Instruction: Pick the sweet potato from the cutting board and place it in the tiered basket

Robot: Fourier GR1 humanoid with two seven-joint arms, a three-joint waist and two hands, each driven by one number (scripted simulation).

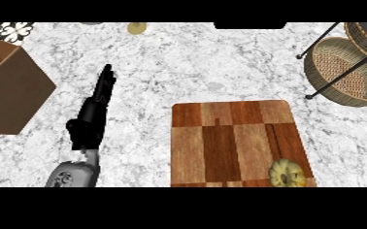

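Observation:
A wooden cutting board [233,143] made of brown strips lies at the lower right of the marble counter. On its near right corner rests a pale yellow, round, ridged item [287,173]; I see nothing shaped like a sweet potato. The wicker tiered basket [335,73] on thin black legs stands at the far right, cut off by the view's edge. My left hand [91,114] is at the left, open, fingers straight and pointing away, well left of the board and touching nothing. My right hand does not show.
A brown wooden block [20,89] sits at the left edge, with a patterned tile [16,30] behind it. A small tan round thing [137,27] and a dark shape [249,25] lie at the far edge. Bare marble spans from board to basket.

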